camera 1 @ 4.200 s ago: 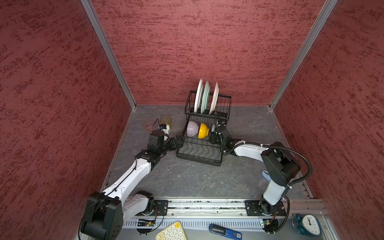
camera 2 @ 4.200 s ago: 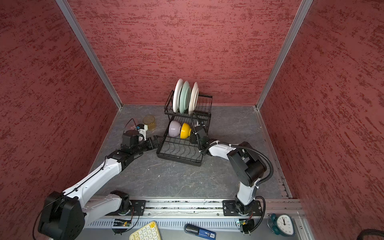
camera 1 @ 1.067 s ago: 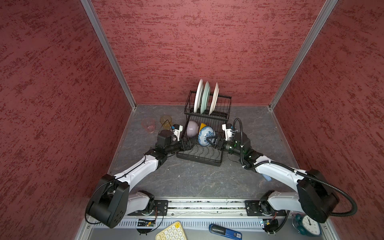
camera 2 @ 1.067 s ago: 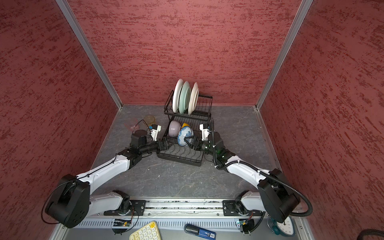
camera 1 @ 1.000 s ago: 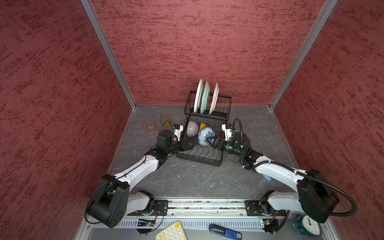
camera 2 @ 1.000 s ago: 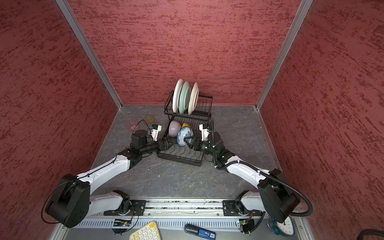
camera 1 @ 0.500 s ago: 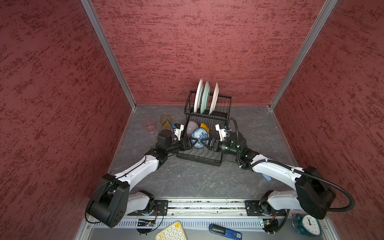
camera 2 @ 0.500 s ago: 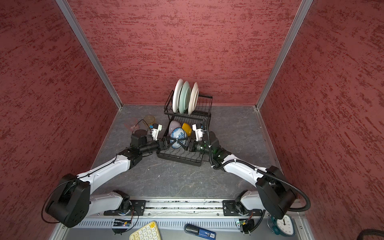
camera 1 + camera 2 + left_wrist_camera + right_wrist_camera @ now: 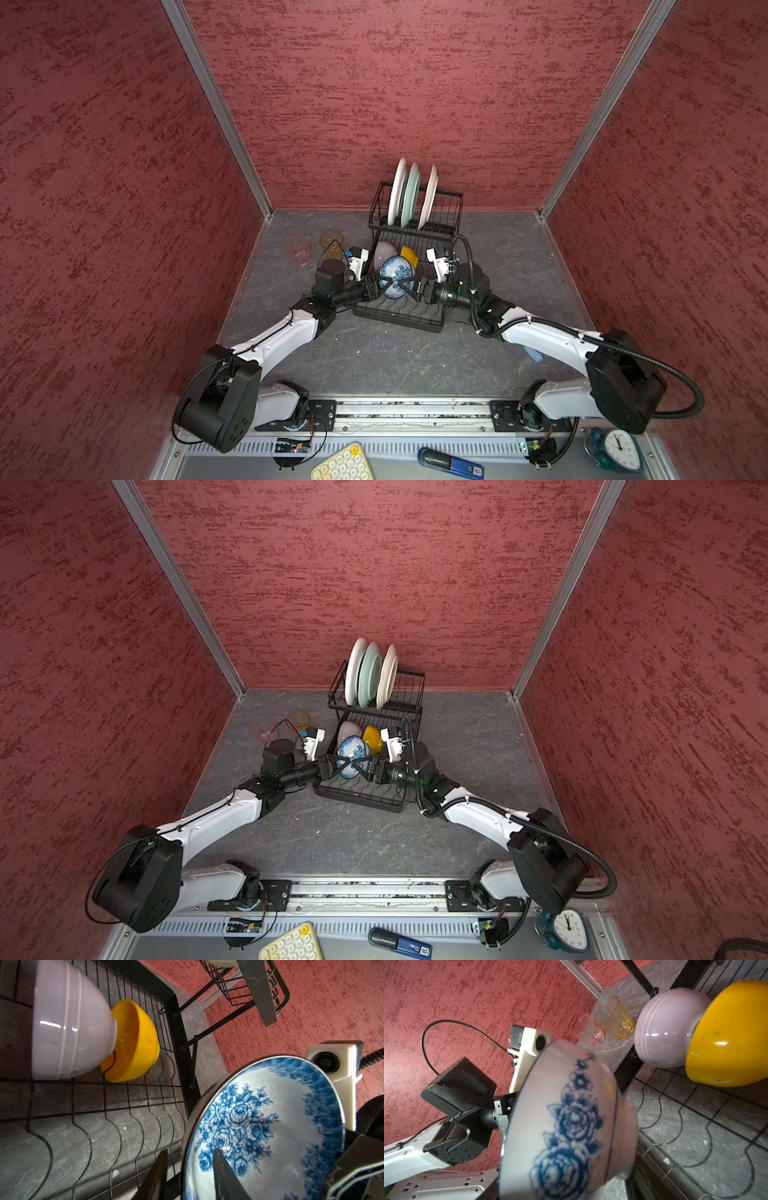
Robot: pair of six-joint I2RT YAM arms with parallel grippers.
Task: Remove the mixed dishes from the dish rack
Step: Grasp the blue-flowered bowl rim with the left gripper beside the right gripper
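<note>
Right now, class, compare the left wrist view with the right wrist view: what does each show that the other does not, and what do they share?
Only the left wrist view shows the inside of the blue-and-white bowl, the hollow of the yellow bowl and the underside of the raised basket. Only the right wrist view shows the amber tumbler and pink tumbler standing on the table, plus the blue-and-white bowl's outer wall. Both show the lilac bowl, the yellow bowl, the blue-and-white bowl and the low tray with its wavy dividers.
</note>
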